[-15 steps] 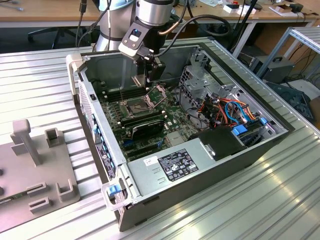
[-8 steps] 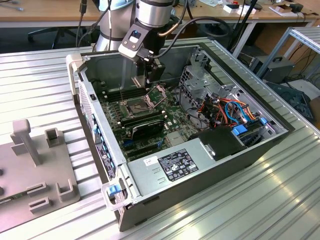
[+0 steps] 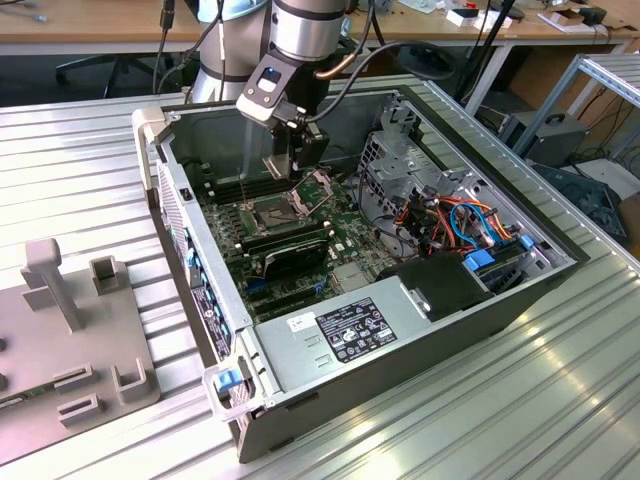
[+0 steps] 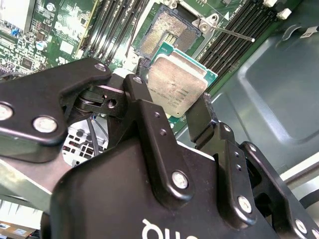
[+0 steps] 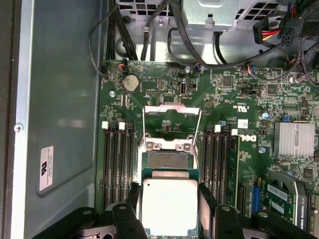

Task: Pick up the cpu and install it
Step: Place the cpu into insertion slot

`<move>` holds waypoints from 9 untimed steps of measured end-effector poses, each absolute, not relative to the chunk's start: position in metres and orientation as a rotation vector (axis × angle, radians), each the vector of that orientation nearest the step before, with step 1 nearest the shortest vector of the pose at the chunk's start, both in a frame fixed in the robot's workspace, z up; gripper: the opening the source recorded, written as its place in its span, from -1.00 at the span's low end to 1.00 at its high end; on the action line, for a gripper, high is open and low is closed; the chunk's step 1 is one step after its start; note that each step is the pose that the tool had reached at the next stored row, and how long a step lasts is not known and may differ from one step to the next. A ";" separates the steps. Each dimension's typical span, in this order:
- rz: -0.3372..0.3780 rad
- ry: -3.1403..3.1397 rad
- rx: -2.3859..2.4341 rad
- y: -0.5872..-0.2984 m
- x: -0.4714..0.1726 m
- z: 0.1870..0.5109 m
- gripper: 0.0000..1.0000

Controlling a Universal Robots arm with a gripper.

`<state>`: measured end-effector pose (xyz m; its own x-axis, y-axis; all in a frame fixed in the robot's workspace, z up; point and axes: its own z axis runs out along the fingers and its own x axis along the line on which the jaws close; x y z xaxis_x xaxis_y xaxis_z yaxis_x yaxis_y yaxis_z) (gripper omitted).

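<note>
The arm (image 3: 305,25) enters at the top edge of the exterior view and runs steeply downward. Its silver and black wrist (image 3: 300,70) points almost straight down, with the gripper (image 3: 297,168) hanging below it. In both wrist views the gripper (image 4: 172,102) (image 5: 169,211) is clamped on the cpu (image 4: 177,82) (image 5: 169,201). Its two black fingers (image 4: 200,122) (image 5: 207,199) press against opposite edges of the cpu. Behind the fingers, the black screw-studded links (image 4: 159,149) angle inward toward them.
</note>
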<state>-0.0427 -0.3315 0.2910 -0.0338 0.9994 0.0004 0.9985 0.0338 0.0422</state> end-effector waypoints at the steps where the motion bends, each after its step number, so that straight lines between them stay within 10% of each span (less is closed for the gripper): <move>1: 0.048 2.238 2.163 -0.332 -0.043 0.291 0.09; 9: 0.048 2.238 2.163 -0.332 -0.043 0.290 0.09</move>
